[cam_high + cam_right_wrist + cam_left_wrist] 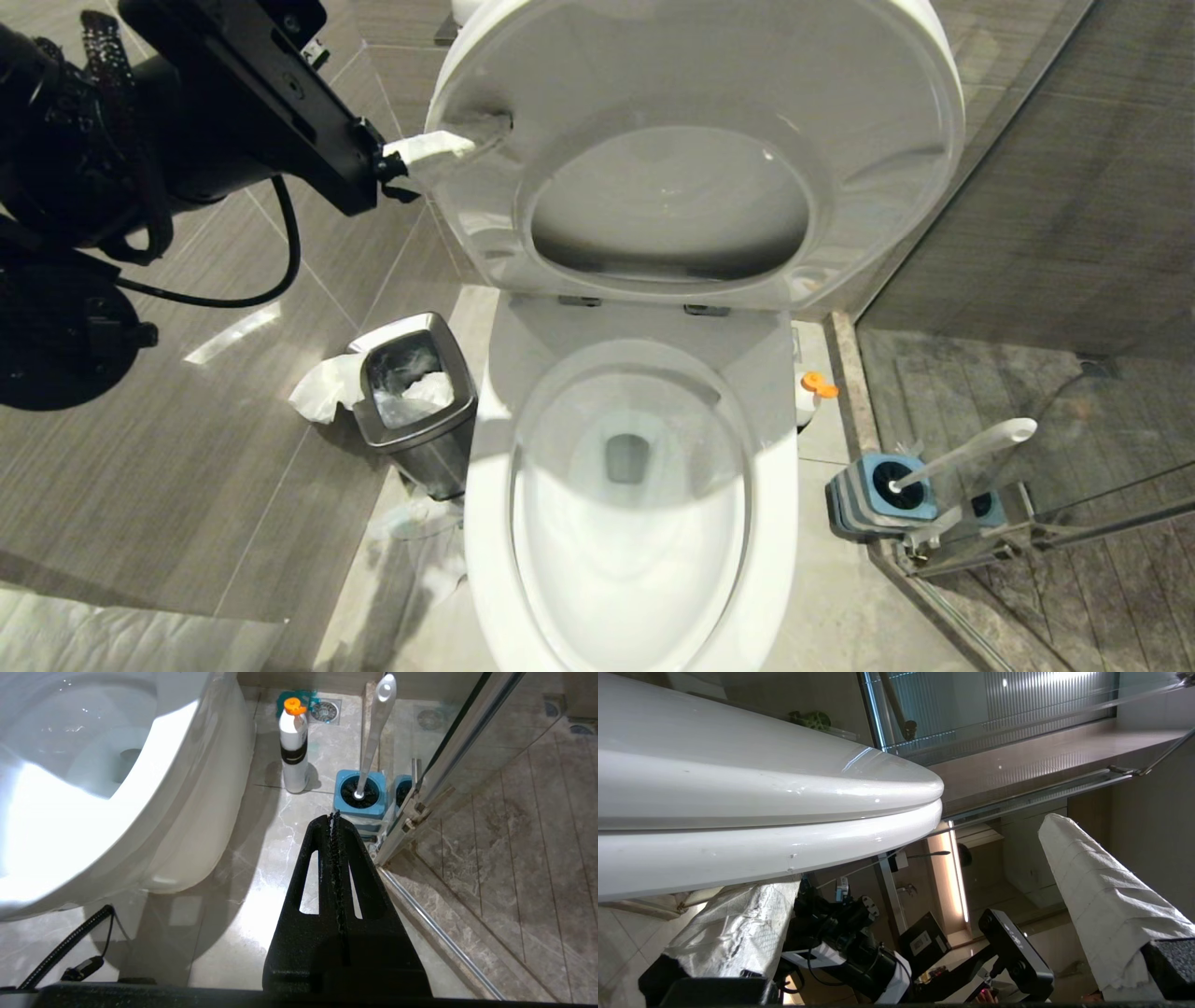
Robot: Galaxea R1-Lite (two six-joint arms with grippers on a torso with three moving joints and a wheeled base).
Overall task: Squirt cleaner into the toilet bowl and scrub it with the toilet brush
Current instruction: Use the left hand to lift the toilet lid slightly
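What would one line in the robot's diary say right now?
lid: up | left gripper: open, at lid's edge | right gripper: shut, idle | brush: in holder

You've got a glossy white toilet bowl [775, 523] with its white seat and lid [691, 140] up. Your left gripper [446, 146] is black, its fingers [1101, 896] wrapped in white crinkled cloth; your right gripper [334, 826] is matte black. The toilet brush [373, 737] has a white handle and black bristles, sitting in a blue-topped holder [360, 798]. The bottle [294, 746] is white, with a black band and orange cap. The bin [415, 401] is steel-grey; the floor tiles [140, 467] are grey-brown and streaked.
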